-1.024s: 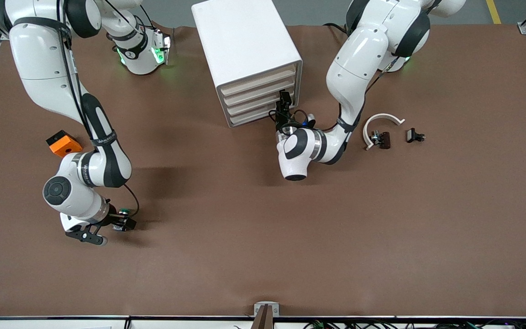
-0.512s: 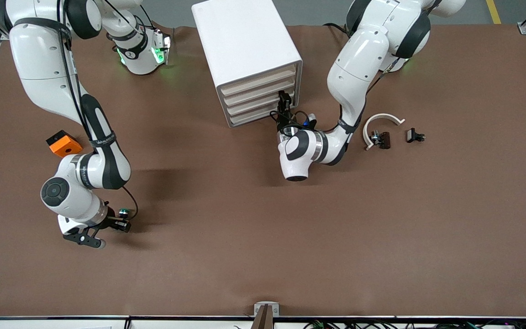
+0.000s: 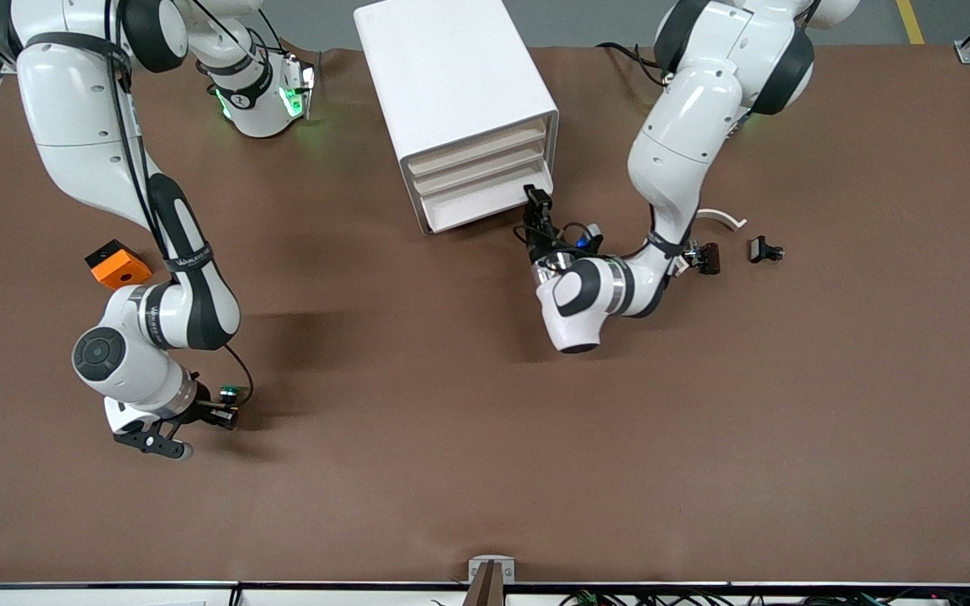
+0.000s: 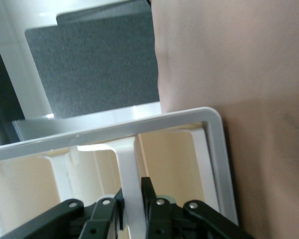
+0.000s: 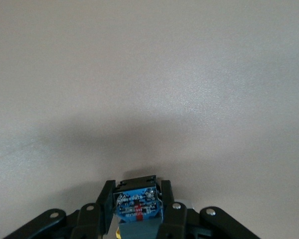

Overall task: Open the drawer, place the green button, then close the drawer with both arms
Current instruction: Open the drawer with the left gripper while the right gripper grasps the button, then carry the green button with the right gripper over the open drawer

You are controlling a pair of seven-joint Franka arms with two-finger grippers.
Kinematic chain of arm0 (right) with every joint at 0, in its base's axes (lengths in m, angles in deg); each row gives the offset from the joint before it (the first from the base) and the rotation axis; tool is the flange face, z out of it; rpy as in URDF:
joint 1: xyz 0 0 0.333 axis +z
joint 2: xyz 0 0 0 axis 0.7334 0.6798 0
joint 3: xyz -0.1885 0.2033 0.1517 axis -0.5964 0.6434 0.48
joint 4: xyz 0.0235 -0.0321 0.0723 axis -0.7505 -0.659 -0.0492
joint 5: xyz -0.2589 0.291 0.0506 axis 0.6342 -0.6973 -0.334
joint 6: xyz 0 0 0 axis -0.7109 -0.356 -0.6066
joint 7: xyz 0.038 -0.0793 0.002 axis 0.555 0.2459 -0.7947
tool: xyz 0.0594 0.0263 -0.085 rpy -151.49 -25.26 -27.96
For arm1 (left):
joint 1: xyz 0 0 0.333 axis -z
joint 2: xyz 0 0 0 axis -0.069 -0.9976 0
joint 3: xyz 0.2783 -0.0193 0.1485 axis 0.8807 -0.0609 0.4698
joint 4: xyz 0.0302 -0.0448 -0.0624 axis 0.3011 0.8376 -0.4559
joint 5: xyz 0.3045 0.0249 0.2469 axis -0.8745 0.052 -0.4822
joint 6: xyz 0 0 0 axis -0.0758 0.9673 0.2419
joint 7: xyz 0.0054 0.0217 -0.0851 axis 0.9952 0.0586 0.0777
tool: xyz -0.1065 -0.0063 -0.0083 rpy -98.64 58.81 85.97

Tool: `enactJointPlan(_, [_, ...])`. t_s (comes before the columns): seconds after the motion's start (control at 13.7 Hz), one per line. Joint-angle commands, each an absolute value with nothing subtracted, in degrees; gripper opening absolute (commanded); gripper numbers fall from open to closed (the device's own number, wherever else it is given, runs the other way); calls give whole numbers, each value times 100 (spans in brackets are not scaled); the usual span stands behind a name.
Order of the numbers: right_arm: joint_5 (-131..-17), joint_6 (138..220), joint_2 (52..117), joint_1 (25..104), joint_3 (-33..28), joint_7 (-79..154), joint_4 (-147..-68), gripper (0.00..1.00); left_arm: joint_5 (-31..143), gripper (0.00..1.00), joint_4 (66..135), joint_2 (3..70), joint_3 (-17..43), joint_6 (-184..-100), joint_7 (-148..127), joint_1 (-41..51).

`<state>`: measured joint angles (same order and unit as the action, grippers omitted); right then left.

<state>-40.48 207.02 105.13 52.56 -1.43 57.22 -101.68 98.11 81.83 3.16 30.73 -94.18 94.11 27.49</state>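
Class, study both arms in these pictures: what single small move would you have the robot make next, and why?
Probably keep pulling: the left gripper is shut on the handle of the shallow white bottom drawer, which sticks only slightly out of the boxy white cabinet. Meanwhile the right gripper is shut on the tiny green-capped button low over the brown table, so the drawer needs a wider opening.

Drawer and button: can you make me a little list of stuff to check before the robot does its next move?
1. Left gripper shut on the bottom drawer: ok.
2. Drawer pulled out of the cabinet: partly; wide enough, cannot tell.
3. Right gripper shut on the button: ok.
4. Button lifted off the table: cannot tell.
5. Orange block away from the button: ok.
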Motion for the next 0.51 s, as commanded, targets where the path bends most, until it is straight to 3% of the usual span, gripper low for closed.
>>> enactJointPlan(0.0, [-4111, 20485, 10544, 5271, -153, 5755, -9963, 0, 10064, 3, 8057, 239, 3065, -9402, 9265, 2409])
enactJointPlan(0.44, [-4348, 19607, 10211, 5682, -153, 6717, -9795, 0, 10670, 3, 7873, 257, 3083, -9446, 9300, 1881])
